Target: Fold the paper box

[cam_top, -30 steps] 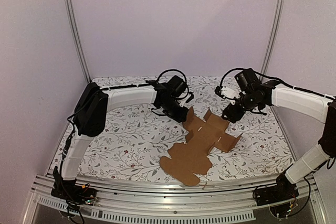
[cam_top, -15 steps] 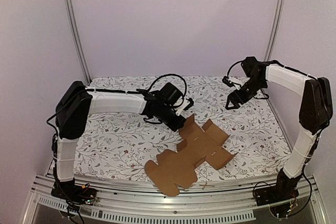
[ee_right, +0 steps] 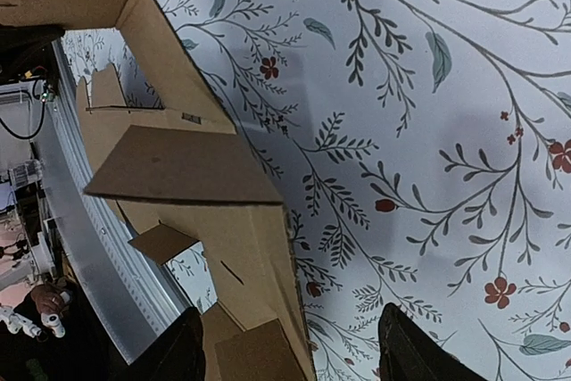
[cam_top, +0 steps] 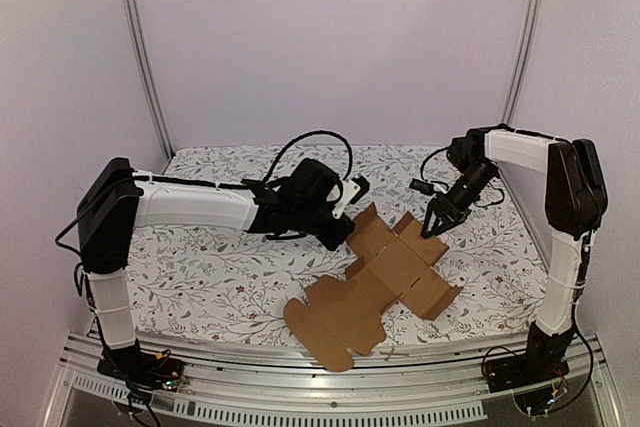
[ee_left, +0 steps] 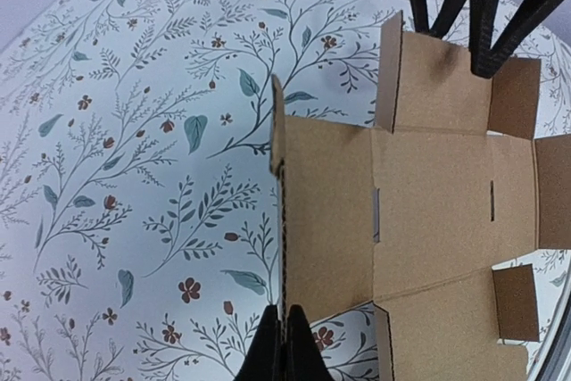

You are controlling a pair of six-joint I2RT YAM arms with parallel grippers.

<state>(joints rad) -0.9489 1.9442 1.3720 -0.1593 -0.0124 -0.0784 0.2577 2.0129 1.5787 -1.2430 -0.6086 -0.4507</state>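
The paper box (cam_top: 385,277) lies opened out on the flowered worktop (cam_top: 220,267), mostly a flat die-cut sheet, reaching from between the two hands back toward the arm bases. Very little is folded: a few side flaps tilt up along their creases, the slotted centre panels lie flat, no walls stand together and nothing is tucked. The left hand (cam_top: 343,230) is pinched tight on the edge of the end flap (ee_left: 278,185) nearest it, and that flap stands raised, edge-on to its own wrist camera. The right hand (cam_top: 434,224) hangs with fingers well apart and holds nothing, just over the far flaps; whether it touches them I cannot tell. My read: this is the opening stage, with one flap lifted and the walls, tabs and lid all left to do
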